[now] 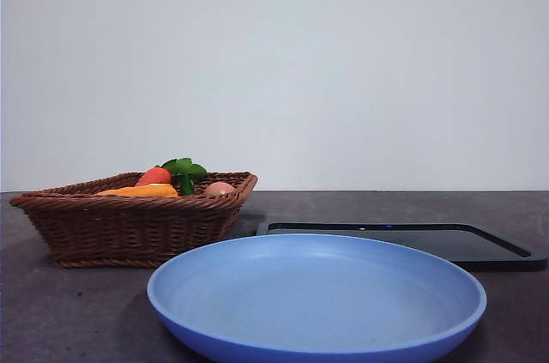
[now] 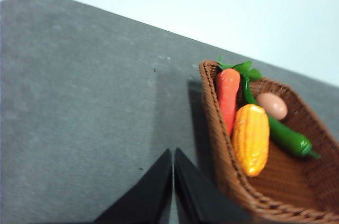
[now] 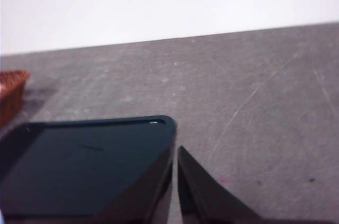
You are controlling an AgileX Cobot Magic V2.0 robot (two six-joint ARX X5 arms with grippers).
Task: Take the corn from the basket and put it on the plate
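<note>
so on the left there's the basket [image 1: 129, 226], and the corn [image 1: 141, 192] is lying inside it next to a carrot [image 1: 155, 176], a pinkish egg [image 1: 220, 188] and a green pepper [image 2: 288, 138]. the left gripper [image 2: 173, 168] hangs over bare table [image 2: 79, 102] just beside the basket rim, jaws pinched together on nothing. the blue plate [image 1: 317, 341] sits near, in the middle. black tray [image 1: 480, 251] is behind it to the right, with the right gripper [image 3: 175, 166] at its corner, jaws closed too, empty.
</note>
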